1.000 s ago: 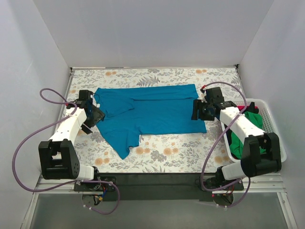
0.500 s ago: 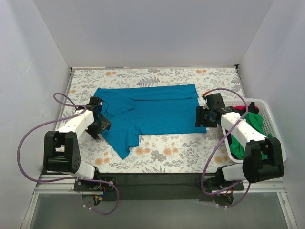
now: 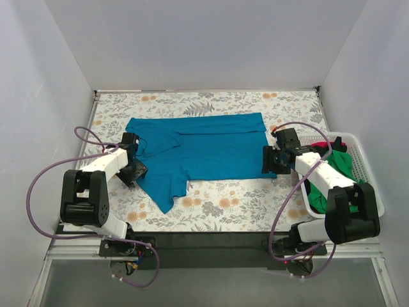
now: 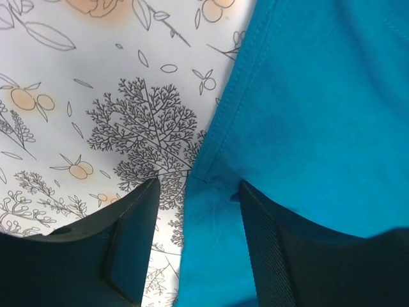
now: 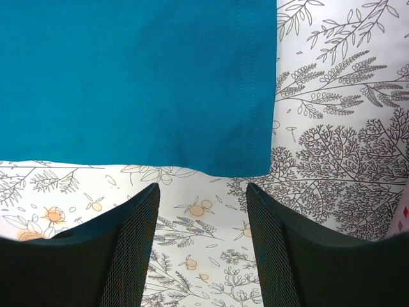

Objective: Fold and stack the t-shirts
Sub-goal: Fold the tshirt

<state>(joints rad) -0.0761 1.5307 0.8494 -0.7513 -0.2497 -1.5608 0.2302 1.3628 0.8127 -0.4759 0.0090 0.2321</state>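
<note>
1. The blue t-shirt [image 3: 198, 150] lies spread out on the flowery table [image 3: 255, 102].
2. The left gripper [image 4: 195, 192] is about half open over the shirt's left edge.
3. The right gripper [image 5: 201, 192] is a little over half open by the shirt's right corner.

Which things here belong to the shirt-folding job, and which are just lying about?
Job: blue shirt, laid out; green shirt and red shirt in the white basket; left gripper and right gripper, open, at the blue shirt's edges.
Lying about: white basket; flowered table.
</note>
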